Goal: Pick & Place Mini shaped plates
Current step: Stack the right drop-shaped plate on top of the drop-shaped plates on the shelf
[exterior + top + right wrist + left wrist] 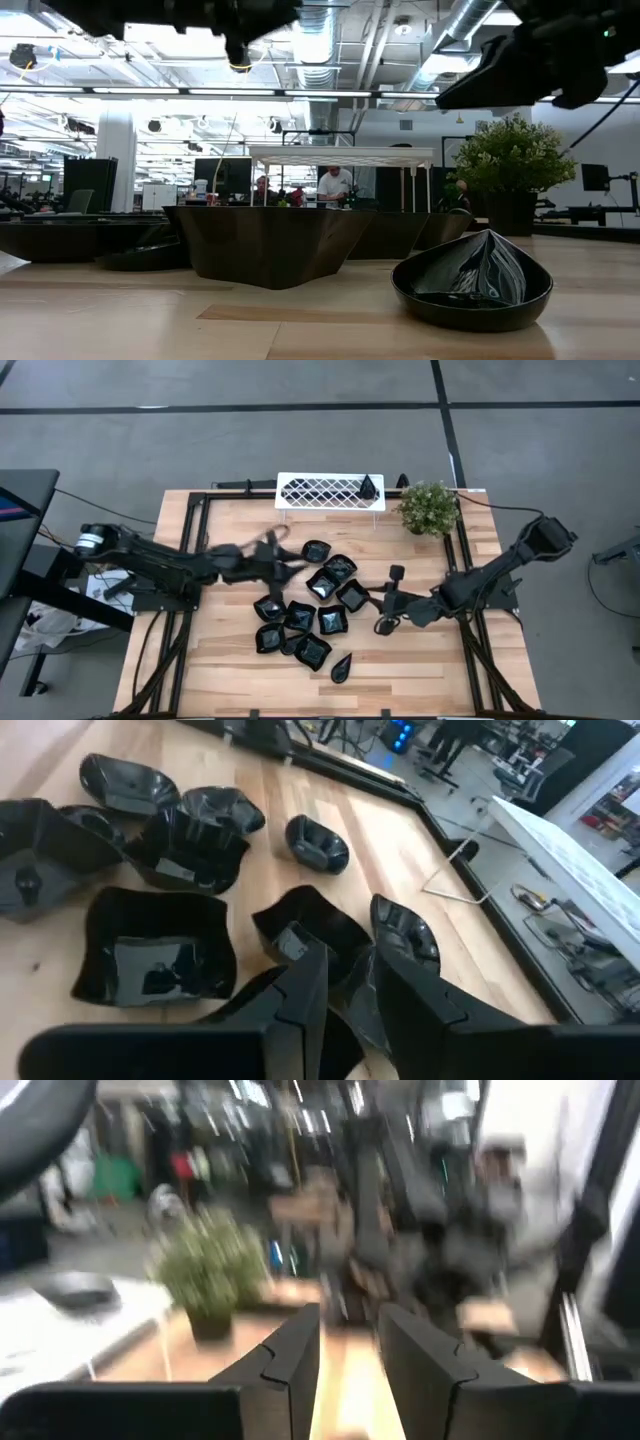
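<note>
Several glossy black mini plates [318, 610] lie bunched on the wooden table's middle, and a teardrop one [341, 667] rests nearest the near edge. One more plate [369, 486] sits on the white lattice tray [320, 491] at the far edge. My left gripper [283, 553] hangs blurred above the bunch's far-left side; its fingers [295, 1365] stand slightly apart with nothing between them. My right gripper [376, 601] hovers at the bunch's right side, open, above a square plate [300, 930] and a rounder one [405, 932].
A small green plant [428, 508] stands at the far right, beside the tray. Black frame rails [467, 575] run along the table's sides. Bare wood lies near the near edge [420, 680]. People [333, 186] stand in the room behind the table.
</note>
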Robot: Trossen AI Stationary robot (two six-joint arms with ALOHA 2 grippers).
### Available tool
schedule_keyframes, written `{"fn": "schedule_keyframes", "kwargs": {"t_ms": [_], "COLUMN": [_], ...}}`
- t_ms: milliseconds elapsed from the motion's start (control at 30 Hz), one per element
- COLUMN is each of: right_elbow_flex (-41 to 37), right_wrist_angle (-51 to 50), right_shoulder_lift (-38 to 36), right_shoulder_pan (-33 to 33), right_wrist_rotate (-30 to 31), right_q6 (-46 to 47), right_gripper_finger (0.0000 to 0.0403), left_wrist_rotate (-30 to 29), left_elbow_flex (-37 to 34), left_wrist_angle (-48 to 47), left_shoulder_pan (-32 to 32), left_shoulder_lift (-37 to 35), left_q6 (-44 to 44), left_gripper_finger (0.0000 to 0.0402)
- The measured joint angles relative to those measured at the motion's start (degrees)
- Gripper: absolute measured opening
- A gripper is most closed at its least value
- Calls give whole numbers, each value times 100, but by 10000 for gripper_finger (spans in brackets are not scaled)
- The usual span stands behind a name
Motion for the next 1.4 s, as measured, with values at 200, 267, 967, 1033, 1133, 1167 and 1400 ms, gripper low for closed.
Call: {"fn": "schedule_keyframes", "kwargs": {"t_ms": [200, 267, 967, 1033, 1133, 1167, 1400], "right_elbow_flex": [0, 0, 221, 219, 219, 219, 219], "right_wrist_angle": [-240, -258, 310, 336, 342, 346, 796], "right_shoulder_lift": [2, 30, 35, 35, 35, 51, 618], "right_shoulder_pan": [-4, -4, -15, -9, -9, -9, 283], "right_wrist_rotate": [-1466, -1960, -2854, -2853, -2853, -2850, -2671], "right_q6": [-399, -521, 137, 467, 1363, 1545, 2170], "right_gripper_finger": [81, 81, 82, 82, 82, 82, 82], "left_wrist_rotate": [507, 492, 596, 825, 960, 958, 946], "left_elbow_flex": [436, 424, 167, 167, 171, 172, 461], "left_wrist_angle": [-2536, -2548, -2144, -1771, -1036, -855, -711], "left_shoulder_pan": [-9, -1, -210, -248, -340, -367, -643], "left_shoulder_lift": [-60, -198, 284, 526, 911, 1024, 1447], "left_q6": [-774, -1063, -1889, -1887, -1876, -1874, -1955], "left_gripper_finger": [108, 108, 108, 106, 101, 100, 97]}}
